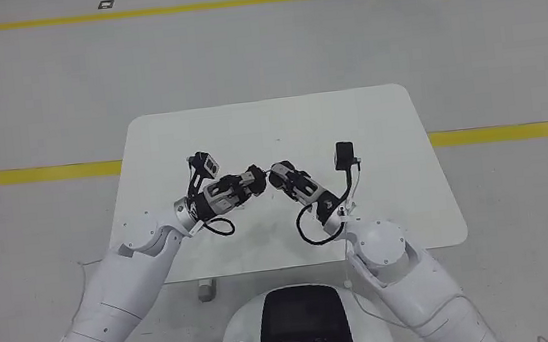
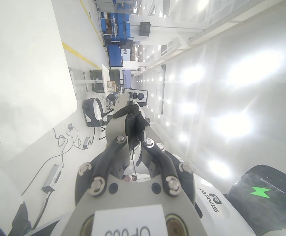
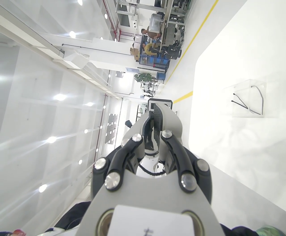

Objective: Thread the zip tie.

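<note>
The left gripper (image 1: 254,177) and right gripper (image 1: 276,173) were held tip to tip above the middle of the table (image 1: 370,131), each with fingers pressed together. Whether anything was gripped could not be told. 3 black zip ties (image 3: 240,101) were seen lying in a clear tray (image 3: 243,86) on the table.

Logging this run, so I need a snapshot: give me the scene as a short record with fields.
Surface: white table
Left gripper: shut, a thin black zip tie between its fingers
Right gripper: shut, tip to tip with the left above the table
Tray: clear tray on the table, loose zip ties inside
</note>
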`<state>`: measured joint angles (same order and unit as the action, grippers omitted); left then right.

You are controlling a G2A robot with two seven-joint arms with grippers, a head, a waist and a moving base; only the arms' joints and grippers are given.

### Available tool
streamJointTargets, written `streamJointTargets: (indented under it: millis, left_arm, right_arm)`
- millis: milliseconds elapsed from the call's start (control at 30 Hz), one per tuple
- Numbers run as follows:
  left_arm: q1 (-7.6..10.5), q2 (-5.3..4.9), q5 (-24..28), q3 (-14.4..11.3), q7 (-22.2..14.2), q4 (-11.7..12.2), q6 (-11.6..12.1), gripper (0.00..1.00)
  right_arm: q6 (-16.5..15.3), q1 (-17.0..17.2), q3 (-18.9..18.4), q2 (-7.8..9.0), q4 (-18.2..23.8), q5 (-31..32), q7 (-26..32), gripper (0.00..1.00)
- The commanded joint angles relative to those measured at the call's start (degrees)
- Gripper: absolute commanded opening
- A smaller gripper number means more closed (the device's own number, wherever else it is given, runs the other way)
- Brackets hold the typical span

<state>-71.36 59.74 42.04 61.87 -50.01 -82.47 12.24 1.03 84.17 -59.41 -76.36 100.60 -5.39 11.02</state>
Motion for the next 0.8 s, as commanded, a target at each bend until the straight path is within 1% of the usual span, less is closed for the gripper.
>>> streamJointTargets:
  millis: [0, 67, 200, 267, 500, 567, 600, 633, 667, 767]
  left_arm:
    - [0.01, -0.04, 0.0, 0.2, -0.3, 0.1, 0.0, 0.0]
    - [-0.11, -0.12, 0.0, 0.6, -0.7, 0.1, 0.0, 0.0]
    - [-0.51, -0.32, 0.9, 1.5, -2.5, 0.0, -0.3, 0.0]
    - [-0.38, -0.29, 3.0, 1.9, -4.8, -0.2, 0.9, 0.0]
    - [-0.38, -0.29, 3.0, 1.9, -4.8, -0.2, 0.9, 0.0]
    - [-0.3, -0.33, 1.2, 1.4, -4.6, -0.9, 0.1, 0.0]
    - [-0.3, -0.4, 1.2, 1.7, -5.0, -0.8, -0.3, 0.0]
    - [-0.25, -0.55, 1.1, 2.1, -6.3, -0.3, -0.5, 0.0]
    - [-0.11, -0.76, 0.6, 2.6, -7.9, 0.4, -0.9, 0.0]
    - [0.03, -1.37, 1.7, 4.4, -14.1, 2.2, -1.3, 0.0]
  right_arm:
    - [0.0, 0.1, -0.4, -0.05, 0.0, -1.5, -0.1, 1.0]
    - [0.1, 0.2, -0.9, -0.12, 0.2, -3.5, -0.1, 1.0]
    - [0.1, 0.2, -0.9, -0.12, 0.2, -3.5, -0.1, 1.0]
    - [0.1, 0.2, -0.9, -0.12, 0.2, -3.5, -0.1, 1.0]
    - [0.1, 0.2, -0.9, -0.12, 0.2, -3.5, -0.1, 1.0]
    - [0.0, 0.3, -1.1, -0.14, 0.3, -4.9, 0.6, 1.0]
    - [0.4, -0.1, -1.7, -0.02, 0.3, -6.0, 2.6, 1.0]
    - [1.0, -0.4, -2.4, 0.12, 0.1, -7.1, 4.8, 1.0]
    - [1.7, -0.8, -3.1, 0.28, -0.1, -8.5, 7.4, 1.0]
    - [4.3, -2.0, -5.4, 0.75, -0.9, -12.9, 14.8, 1.0]
